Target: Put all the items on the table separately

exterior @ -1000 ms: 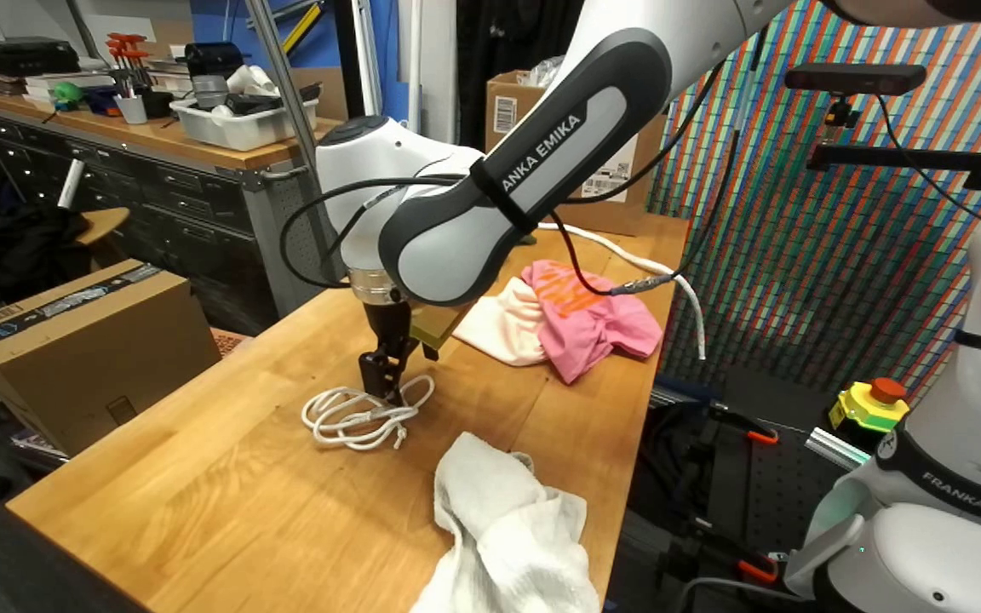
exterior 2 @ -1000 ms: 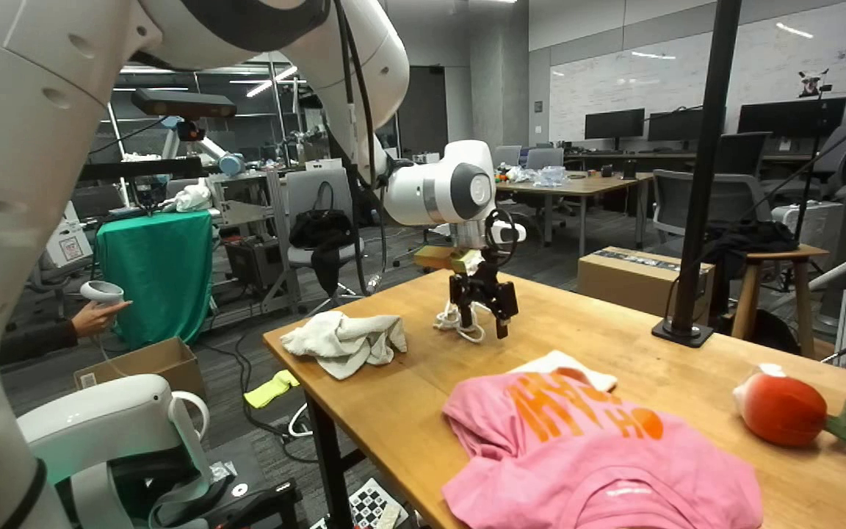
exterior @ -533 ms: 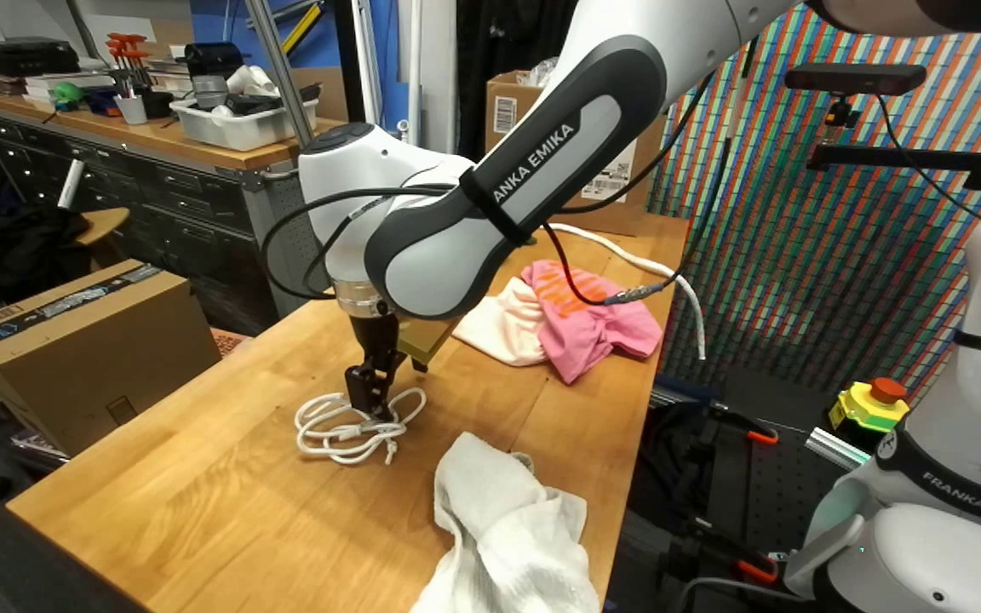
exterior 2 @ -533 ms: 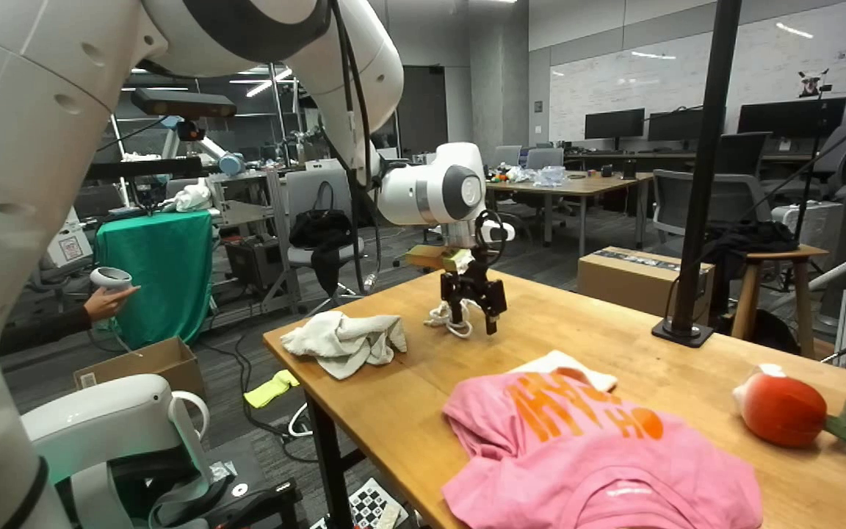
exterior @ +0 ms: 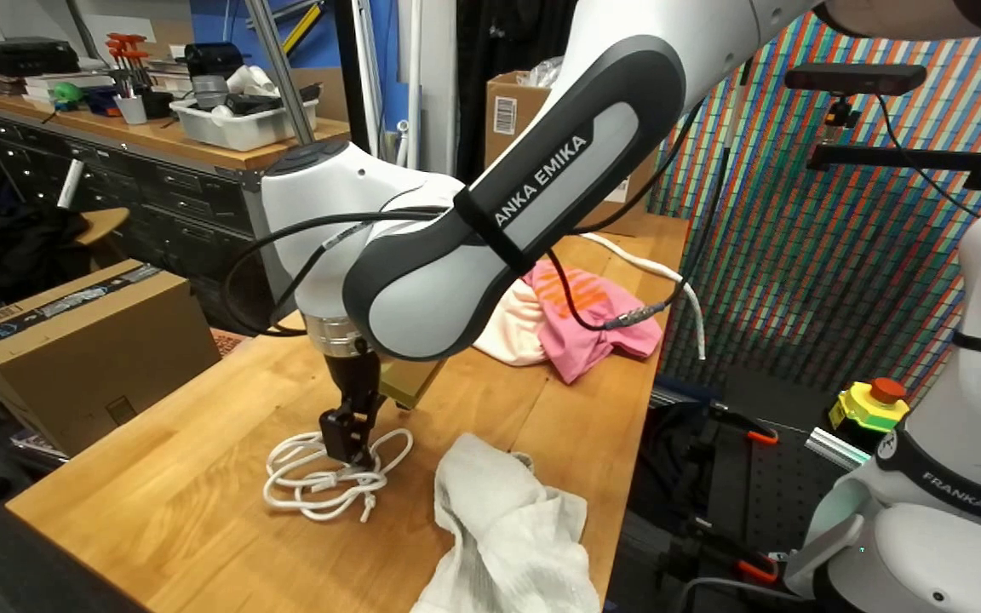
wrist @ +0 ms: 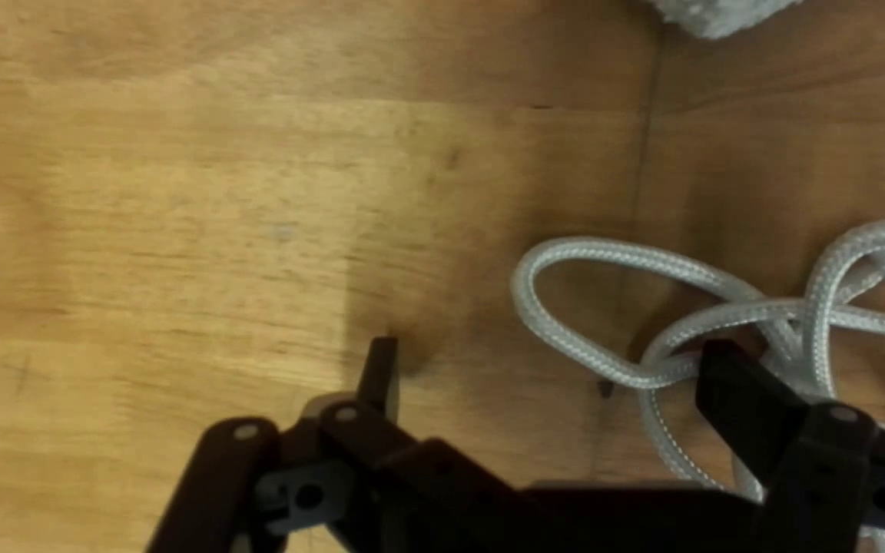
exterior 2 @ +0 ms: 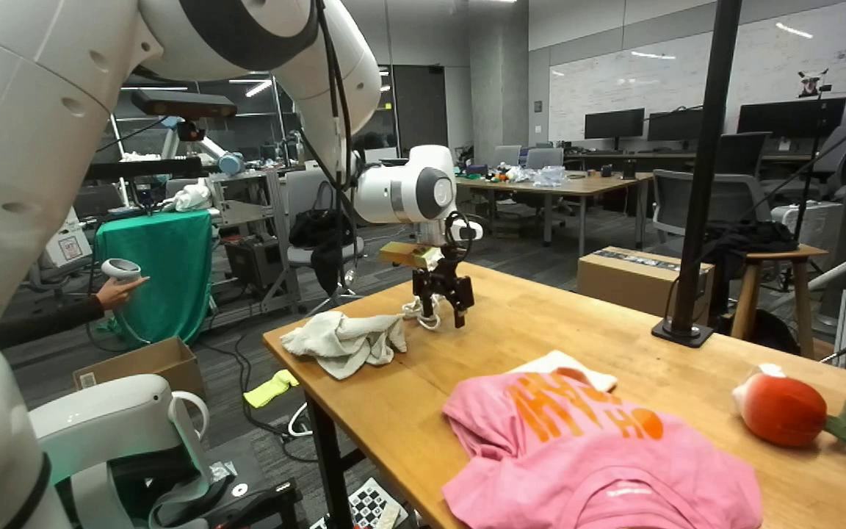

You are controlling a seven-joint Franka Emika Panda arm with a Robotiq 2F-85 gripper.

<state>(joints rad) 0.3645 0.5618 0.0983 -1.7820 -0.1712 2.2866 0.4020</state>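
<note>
Wrist view: the gripper stands with its two fingers well apart. The thin white rope lies in a loose tangle on the table, toward the right of that view. One rounded loop of it reaches into the space between the fingers; the rest spreads under and beyond the finger at the right of the view, whose tip covers a place where several strands cross. The finger at the left is over bare wood. Whether the fingertip above the strands touches them or only hangs over them, I cannot tell. A small corner of pale fuzzy fabric shows at the top edge.

In an exterior view the gripper points down into the rope, with coils on both sides of the fingers and a short end lying toward the camera. The white cloth is crumpled near the rope, with bare wood between the two. Farther from the gripper lie the pink cloth and a cream cloth, touching each other.

In an exterior view the rope is partly hidden by the gripper, and the rounded red-orange object lies on the table well apart from it.
</note>
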